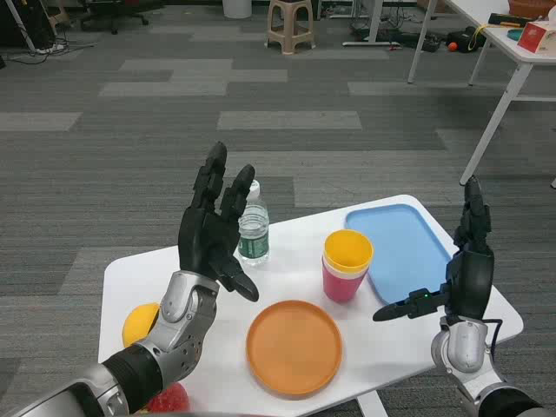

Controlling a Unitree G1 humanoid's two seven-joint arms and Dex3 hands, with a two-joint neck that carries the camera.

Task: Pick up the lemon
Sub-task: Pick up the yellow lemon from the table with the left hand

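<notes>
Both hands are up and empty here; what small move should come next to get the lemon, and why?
Probably lower the left hand down and back toward the lemon. That hand is open, raised above the table, and the lemon lies at the table's left edge, partly hidden behind the left forearm. The right hand is on the far side.

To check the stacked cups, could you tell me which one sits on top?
The yellow cup is on top, nested inside the pink cup, of which only the lower part shows, between the orange plate and blue tray.

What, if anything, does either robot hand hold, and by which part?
Nothing is held. The left hand and right hand are raised, fingers apart; the lemon lies untouched on the table.
</notes>
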